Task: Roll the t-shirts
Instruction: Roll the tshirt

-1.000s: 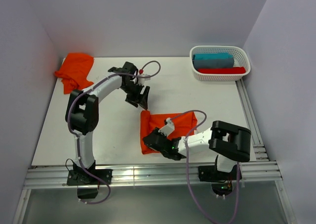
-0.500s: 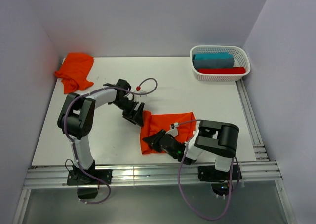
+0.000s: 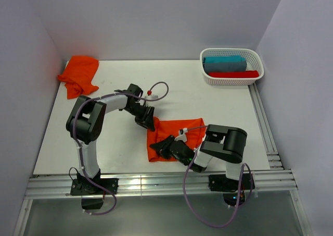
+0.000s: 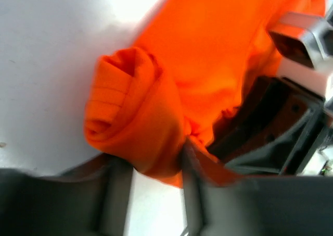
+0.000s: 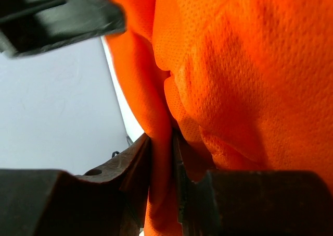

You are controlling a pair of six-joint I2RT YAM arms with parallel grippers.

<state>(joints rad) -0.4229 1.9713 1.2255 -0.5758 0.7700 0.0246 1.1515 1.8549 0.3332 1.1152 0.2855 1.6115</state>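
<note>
Orange, soft and folded flat, one plain short-sleeved t-shirt [image 3: 179,134] lies on the white table [image 3: 208,103] near its middle, slightly toward 5 o'clock in the top view. A second, crumpled orange t-shirt [image 3: 79,73] sits well apart in the 10 o'clock corner. A white plastic basket [image 3: 232,81] at 1 o'clock holds a teal cloth [image 3: 225,63] and a darker red cloth [image 3: 234,74]. A second ago the left claw [image 3: 148,124] hung farther back over bare table; it now sits at the folded shirt's 10 o'clock corner. The right claw [image 3: 158,146] stays at the shirt's 7 o'clock edge, though its arm has folded in toward the left.

From the left wrist, that corner shows as a rolled orange bundle, its lower end between the closing grey fingers [image 4: 117,194]; the right claw's dark body is at 3 o'clock.

From the right wrist, the dark fingers [image 5: 132,168] are pressed together on a thin fold of the mesh fabric.
</note>
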